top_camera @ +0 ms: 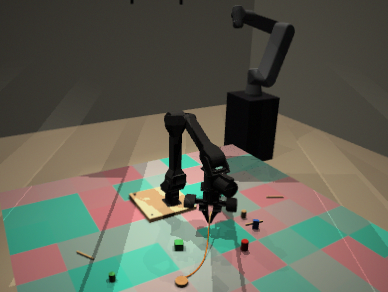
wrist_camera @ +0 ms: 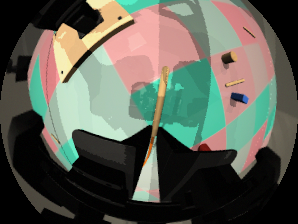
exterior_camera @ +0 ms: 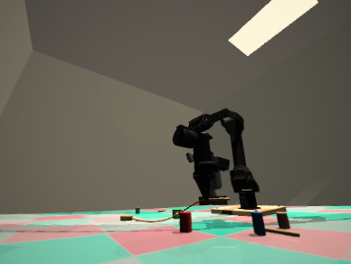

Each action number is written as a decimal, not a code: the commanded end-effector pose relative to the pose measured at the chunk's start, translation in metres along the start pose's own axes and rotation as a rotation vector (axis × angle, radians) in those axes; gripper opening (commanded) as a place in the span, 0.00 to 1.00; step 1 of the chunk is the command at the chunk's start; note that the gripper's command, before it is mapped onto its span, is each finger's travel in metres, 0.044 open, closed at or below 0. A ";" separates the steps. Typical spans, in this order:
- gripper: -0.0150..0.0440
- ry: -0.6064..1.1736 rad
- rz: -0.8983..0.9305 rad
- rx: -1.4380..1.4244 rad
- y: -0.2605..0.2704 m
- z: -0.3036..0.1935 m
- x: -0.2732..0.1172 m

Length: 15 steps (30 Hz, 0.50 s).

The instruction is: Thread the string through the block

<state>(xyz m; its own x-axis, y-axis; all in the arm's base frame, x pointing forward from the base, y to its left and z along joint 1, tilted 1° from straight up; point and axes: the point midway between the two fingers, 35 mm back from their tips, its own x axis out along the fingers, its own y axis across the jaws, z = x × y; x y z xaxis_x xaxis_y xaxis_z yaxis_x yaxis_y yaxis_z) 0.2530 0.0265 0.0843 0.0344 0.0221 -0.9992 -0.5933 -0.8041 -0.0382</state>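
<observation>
My gripper point(top_camera: 209, 216) point(exterior_camera: 207, 195) point(wrist_camera: 154, 129) points down close over the table and is shut on the thin wooden stick point(wrist_camera: 161, 99) point(exterior_camera: 217, 198). The stick juts out ahead of the fingers in the wrist view. The orange string point(top_camera: 205, 252) point(exterior_camera: 156, 219) curves from the stick to the round wooden button point(top_camera: 181, 281) point(exterior_camera: 126, 218), which lies flat on the table. The green block point(top_camera: 243, 213) point(exterior_camera: 283, 220) point(wrist_camera: 228, 58) stands on the table, apart from the gripper. I cannot make out its hole.
A red cylinder point(top_camera: 244, 244) point(exterior_camera: 185, 221), a blue block point(top_camera: 256, 224) point(exterior_camera: 258, 222), a brown cylinder point(top_camera: 178, 245) and a green cylinder point(top_camera: 112, 275) stand around. Loose sticks point(top_camera: 85, 254) point(top_camera: 274, 197) point(exterior_camera: 281, 232) lie about. My base sits on a wooden board point(top_camera: 145, 200). A second arm's black pedestal point(top_camera: 251, 122) stands behind.
</observation>
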 end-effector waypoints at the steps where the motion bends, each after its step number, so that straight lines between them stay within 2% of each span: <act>1: 0.25 0.003 -0.003 0.135 -0.002 -0.004 -0.002; 15: 0.25 0.002 -0.007 0.638 -0.008 -0.016 -0.003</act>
<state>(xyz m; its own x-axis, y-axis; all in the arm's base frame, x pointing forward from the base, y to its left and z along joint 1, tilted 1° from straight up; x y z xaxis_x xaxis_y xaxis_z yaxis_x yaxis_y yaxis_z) 0.2664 0.0234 0.0867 0.0380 0.0218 -0.9990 -0.9209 -0.3873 -0.0434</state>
